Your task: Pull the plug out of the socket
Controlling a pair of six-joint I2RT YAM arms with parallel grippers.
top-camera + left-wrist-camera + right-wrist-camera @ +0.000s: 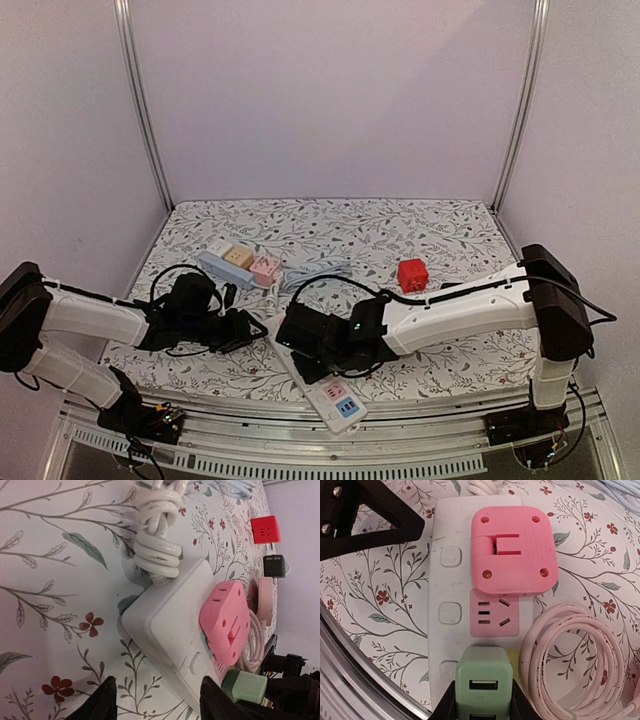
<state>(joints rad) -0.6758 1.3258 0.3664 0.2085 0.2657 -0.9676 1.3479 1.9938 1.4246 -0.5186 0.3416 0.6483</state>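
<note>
A white power strip [451, 535] lies on the flowered cloth, and it also shows in the top view [342, 402] and the left wrist view [170, 625]. A flat pink plug [512, 550] sits in its end socket. A free pink socket [492, 614] comes after it, then a green USB plug [484, 677]. My right gripper [482, 706] is shut on the green plug, one finger on each side. My left gripper [157, 702] is open at the strip's cable end, with the strip's edge between its fingers, and it touches nothing that I can see.
A coiled pink cable [575, 655] lies right of the strip. The strip's white cord [157, 540] is bundled at its far end. A red cube [412, 274], a black cube [275, 565] and a second pastel power strip [240, 262] lie farther back.
</note>
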